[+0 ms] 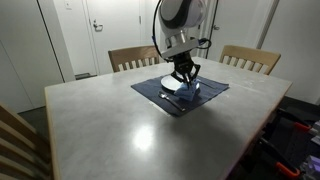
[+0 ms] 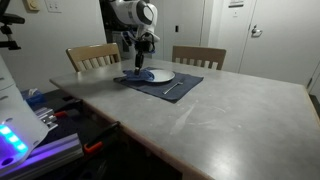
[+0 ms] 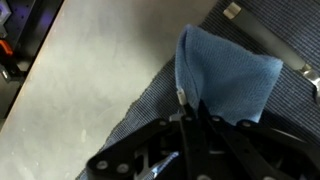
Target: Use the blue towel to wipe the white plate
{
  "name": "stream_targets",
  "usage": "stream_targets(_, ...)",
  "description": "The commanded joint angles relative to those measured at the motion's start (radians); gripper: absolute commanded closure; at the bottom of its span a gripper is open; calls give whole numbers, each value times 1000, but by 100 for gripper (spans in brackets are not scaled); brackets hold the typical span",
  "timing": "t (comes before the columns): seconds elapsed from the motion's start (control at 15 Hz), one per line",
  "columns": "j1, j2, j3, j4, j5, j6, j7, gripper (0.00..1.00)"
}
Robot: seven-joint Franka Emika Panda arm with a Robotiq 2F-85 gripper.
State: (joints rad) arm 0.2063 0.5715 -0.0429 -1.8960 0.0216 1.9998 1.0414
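Plate, in an exterior view: the tool (image 1: 183,72) is low over the white plate (image 1: 172,87) on a dark mat (image 1: 180,98); I'd keep the cloth flat and sweep in circles.
Contact, in an exterior view: hard to judge; the tool hides part of the plate (image 2: 156,75).
Towel, wrist view: the blue towel (image 3: 228,75) is pinched between pressed-together fingers; the plate is out of frame.

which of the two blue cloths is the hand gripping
The lighter blue towel, pinched in the shut hand; the darker placemat lies flat on the table under it.

Grey table (image 1: 120,135); dark placemat (image 1: 150,92) on it; wooden chairs (image 1: 133,57) behind; utensil (image 2: 172,90) on placemat.
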Motion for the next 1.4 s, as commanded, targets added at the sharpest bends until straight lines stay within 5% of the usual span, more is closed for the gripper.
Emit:
stream_targets(0.0,14,-27,-6,-80,-2,104,92,98)
stream_targets(0.33,8,-30,-2,-132,19,221,226,98)
stream_targets(0.8,-18,-86,2,-147,22,224,206,98)
stream_targets(1.33,-22,-44,-8,-135,42,408,274,98)
